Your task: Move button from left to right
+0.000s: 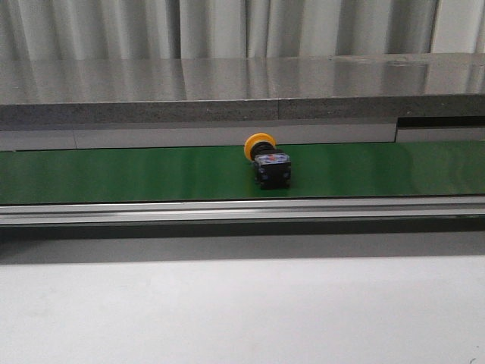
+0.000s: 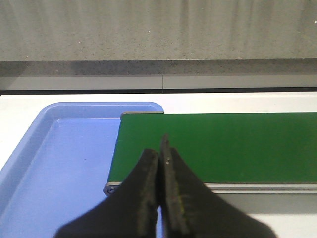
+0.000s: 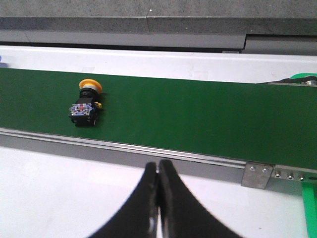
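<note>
The button lies on its side on the green conveyor belt, near the middle of the front view, yellow-orange cap toward the back, black body toward the front. It also shows in the right wrist view on the belt. My right gripper is shut and empty over the white table, short of the belt and off to the side of the button. My left gripper is shut and empty over the belt's end. Neither gripper shows in the front view.
A blue tray lies beside the belt's end in the left wrist view. An aluminium rail runs along the belt's front edge. A grey stone ledge stands behind the belt. A metal bracket sits on the rail.
</note>
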{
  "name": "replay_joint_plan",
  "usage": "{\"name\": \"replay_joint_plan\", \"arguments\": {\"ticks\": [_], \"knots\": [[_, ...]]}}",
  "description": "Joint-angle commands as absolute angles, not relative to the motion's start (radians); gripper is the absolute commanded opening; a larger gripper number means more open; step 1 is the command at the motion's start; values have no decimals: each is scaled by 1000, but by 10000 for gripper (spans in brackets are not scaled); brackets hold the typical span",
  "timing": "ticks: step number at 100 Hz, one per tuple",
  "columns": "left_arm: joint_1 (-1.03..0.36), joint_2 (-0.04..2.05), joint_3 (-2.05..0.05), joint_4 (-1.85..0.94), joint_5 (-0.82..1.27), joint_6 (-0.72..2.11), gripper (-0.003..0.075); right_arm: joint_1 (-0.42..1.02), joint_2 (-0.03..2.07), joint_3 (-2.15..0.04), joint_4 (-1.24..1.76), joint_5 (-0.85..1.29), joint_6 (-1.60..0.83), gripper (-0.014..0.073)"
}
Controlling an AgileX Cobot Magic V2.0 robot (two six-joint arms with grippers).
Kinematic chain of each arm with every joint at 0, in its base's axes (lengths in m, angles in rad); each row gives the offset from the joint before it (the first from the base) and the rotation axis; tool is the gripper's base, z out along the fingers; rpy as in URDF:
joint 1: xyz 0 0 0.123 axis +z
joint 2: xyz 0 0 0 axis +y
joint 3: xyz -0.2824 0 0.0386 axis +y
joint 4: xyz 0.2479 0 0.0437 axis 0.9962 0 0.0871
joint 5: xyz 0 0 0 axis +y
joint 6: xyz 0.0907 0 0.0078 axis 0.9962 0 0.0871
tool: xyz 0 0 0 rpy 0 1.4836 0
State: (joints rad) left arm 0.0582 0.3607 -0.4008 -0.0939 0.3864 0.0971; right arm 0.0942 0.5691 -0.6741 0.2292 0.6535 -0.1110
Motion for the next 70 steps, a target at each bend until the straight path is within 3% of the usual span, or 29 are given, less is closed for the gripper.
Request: {"name": "replay_joint_plan", "arguments": {"ticks": [1,52,61,70], "knots": [[54,366,-426,-106,304,96,-20,91,643,-758,241,620,-110,-68],[54,366,-426,-106,304,96,-20,91,826,-837,241,650,-110,-54],[54,366,-426,-106,304,96,-20,91,827,-837,241,656,-110,38],[54,366,-426,-106,304,96,-20,91,827,-837,241,668,-111,237]]}}
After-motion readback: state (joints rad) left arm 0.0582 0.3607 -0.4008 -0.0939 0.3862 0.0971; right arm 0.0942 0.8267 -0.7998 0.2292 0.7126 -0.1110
